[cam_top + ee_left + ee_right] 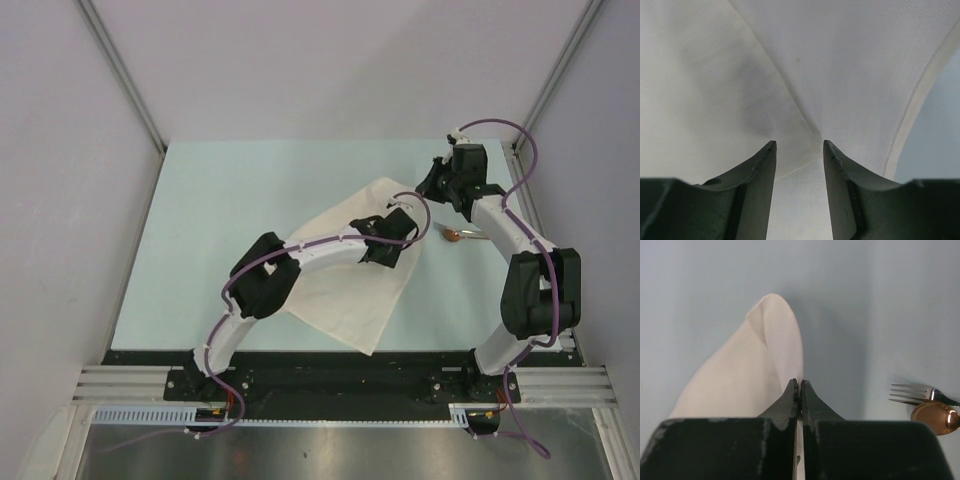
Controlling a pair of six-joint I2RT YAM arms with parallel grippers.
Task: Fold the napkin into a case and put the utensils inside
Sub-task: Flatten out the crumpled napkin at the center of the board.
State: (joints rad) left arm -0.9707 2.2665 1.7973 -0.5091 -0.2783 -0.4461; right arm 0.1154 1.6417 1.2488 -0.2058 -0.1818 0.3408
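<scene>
Item: napkin (345,300), white cloth, lying mid-tabletop as a loose, part-turned sheet, long axis running from the far right down toward the near edge; no case formed yet. Left fingers (757,185): parted to a middling gap, poised just over the cloth and gripping nothing, with a raised fold ridge running away from the gap toward the far left. Right fingers (790,400): pressed together at the napkin's far right corner, a white sliver between them, apparently nipping the cloth and holding it up as a curled lobe. Utensils (462,235): spoon (935,417) with coppery bowl and fork (907,391), side by side just right of the napkin, nearer the right arm. Tabletop (220,220): pale blue, flat; grey walls on three sides.
</scene>
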